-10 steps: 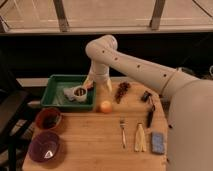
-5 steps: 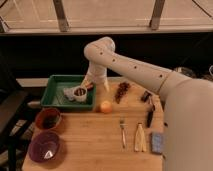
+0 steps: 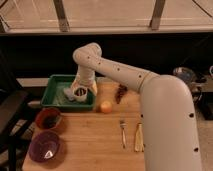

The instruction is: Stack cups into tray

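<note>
Two cups: white cup (image 3: 80, 93) with dark inside and bluish cup (image 3: 68, 94), side by side in the tray's right half
Tray (image 3: 53, 86): green, at the table's (image 3: 95, 147) back left
Change: gripper (image 3: 83, 88) has shifted left and down since a second ago
Gripper: well above the white cup, not touching
Grip: open

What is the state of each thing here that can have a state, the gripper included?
gripper: open, high over the tray, above the cups.
cups: inside the tray, close together; one upright, dark inside showing.
tray: flat on the table, holding the cups.
orange-brown bowl: upright, something dark inside.
purple bowl: upright.
fork: lying flat on the table.
</note>
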Controlling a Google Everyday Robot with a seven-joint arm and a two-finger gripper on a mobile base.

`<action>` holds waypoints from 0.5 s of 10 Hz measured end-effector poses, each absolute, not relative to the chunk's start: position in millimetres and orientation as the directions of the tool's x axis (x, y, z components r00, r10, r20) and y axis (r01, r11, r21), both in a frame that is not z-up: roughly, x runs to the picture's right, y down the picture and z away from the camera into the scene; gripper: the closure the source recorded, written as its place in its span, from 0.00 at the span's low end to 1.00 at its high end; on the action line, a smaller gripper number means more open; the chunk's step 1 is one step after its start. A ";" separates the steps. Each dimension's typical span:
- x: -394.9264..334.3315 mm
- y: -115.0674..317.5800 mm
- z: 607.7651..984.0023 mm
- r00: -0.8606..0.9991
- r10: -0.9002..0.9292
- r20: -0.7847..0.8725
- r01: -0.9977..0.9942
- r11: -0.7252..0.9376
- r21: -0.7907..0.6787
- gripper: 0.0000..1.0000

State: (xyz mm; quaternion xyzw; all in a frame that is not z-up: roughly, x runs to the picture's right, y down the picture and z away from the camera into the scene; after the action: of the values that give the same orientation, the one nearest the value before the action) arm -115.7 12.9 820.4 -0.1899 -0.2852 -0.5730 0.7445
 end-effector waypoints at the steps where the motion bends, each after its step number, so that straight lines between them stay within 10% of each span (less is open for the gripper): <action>1: -115.4 13.1 830.4 0.193 -0.738 0.647 0.958 0.283 0.037 0.21; 5: -118.7 16.7 855.9 0.230 -0.711 0.665 0.953 0.304 -0.005 0.21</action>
State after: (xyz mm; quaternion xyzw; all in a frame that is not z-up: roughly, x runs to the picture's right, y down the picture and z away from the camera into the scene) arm -118.7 16.7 855.9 -0.2115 -0.2860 -0.5505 0.7553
